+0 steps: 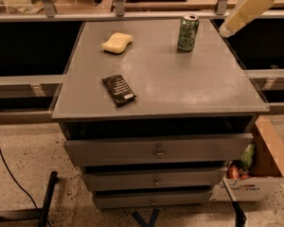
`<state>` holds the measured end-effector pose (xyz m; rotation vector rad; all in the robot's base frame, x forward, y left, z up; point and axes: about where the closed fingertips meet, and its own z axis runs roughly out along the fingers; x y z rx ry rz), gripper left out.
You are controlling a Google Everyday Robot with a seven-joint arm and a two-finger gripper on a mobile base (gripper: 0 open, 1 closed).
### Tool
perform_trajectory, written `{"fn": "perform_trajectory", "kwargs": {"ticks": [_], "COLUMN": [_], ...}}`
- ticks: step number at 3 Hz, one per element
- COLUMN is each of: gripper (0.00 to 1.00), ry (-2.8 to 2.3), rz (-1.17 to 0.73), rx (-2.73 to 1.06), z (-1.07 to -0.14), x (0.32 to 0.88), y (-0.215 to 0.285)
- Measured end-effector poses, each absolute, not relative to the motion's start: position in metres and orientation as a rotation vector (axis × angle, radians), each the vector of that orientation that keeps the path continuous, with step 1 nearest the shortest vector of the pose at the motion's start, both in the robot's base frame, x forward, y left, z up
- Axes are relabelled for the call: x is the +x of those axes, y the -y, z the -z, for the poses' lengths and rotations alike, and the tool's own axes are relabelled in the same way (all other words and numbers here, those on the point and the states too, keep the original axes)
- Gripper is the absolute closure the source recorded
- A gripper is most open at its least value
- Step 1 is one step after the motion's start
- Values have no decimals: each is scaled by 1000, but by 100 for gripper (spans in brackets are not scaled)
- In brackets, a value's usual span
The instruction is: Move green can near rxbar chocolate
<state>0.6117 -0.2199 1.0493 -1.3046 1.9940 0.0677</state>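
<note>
The green can [188, 32] stands upright at the back right of the grey cabinet top [189, 84]. The rxbar chocolate [119, 90], a flat black wrapper with white text, lies at the front left of the top. My gripper [226, 30] is at the end of a pale arm that comes down from the upper right corner. It hangs just right of the can, apart from it, well above the can's height. It holds nothing that I can see.
A pale yellow sponge [117, 42] lies at the back left of the top. Drawers [157, 150] are below, the top one slightly open. A cardboard box [265, 169] with packets stands on the floor at the right. A rail and shelving run behind the cabinet.
</note>
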Motion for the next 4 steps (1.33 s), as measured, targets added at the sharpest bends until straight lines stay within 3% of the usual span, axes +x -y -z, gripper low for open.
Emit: {"fn": "perform_trajectory", "kwargs": {"ticks": [1,4], "gripper": [0,0], "ry": [-1993,-1877], "rz": [-71,-203], "rx": [-1289,-1099], "z": [-1046,-1006], "x": [619,717], "y": [216,186]}}
